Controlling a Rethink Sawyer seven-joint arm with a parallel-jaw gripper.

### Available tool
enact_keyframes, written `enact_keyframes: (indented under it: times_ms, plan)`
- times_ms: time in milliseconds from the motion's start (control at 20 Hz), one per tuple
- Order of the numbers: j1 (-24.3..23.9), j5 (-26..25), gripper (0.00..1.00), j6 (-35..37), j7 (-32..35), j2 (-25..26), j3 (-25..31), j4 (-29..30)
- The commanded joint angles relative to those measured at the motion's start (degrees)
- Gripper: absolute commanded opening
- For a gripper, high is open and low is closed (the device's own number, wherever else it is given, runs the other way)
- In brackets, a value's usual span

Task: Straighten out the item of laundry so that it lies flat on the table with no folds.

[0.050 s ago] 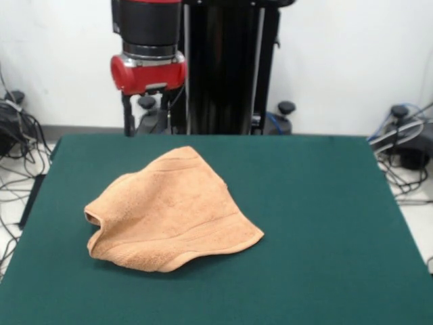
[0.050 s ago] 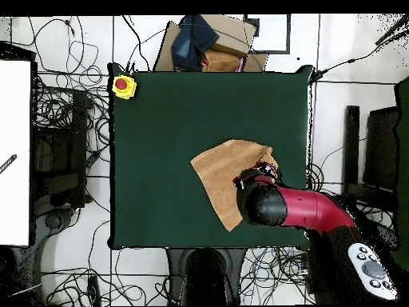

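towel: peach-orange terry cloth (image 1: pixel 172 213), crumpled and folded over itself, not flat; sits left of centre in the front view.
towel shape: peak points toward the far edge, a rolled fold at the left, one corner lying flat out to the right; a woven band runs across the lower part.
towel edges: lower hem wavy and lifted in places; from overhead (image 2: pixel 225 172) it reads as a rough triangle, part of it covered by the arm.
counter: dark green top (image 1: pixel 318 223), much wider than the towel.
open room: broad bare green on the right and along the near edge in the front view; less on the left, where the towel is nearer the counter's side edge. No towel edge reaches the counter's rim.
arm: red and black (image 2: pixel 299 208), wrist hangs above the far edge of the counter in the front view, above and behind the towel, not touching it there.
fingers: spread apart; overhead the arm's head hides them, in front they show as dark parts below the red wrist.
yellow box: red button on top (image 2: pixel 123 85), at one counter corner overhead, well apart from the towel.
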Motion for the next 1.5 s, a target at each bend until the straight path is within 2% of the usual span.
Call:
enact_keyframes:
  times_ms: [50, 450, 850, 1300, 1500]
  plan:
    - [0.22, -4.46, 1.00, 9.14, -5.41, 3.33, 5.83, -6.48]
    - [-0.17, -6.75, 1.00, 9.86, -5.09, 5.96, 7.79, -10.66]
    - [-2.66, -8.36, 1.00, 11.69, -7.24, 8.37, 10.31, -14.55]
    - [-4.15, -7.77, 1.00, 18.17, -9.50, 9.16, 12.12, -19.11]
    - [-2.77, -8.44, 1.00, 20.59, -7.73, 11.54, 10.79, -22.79]
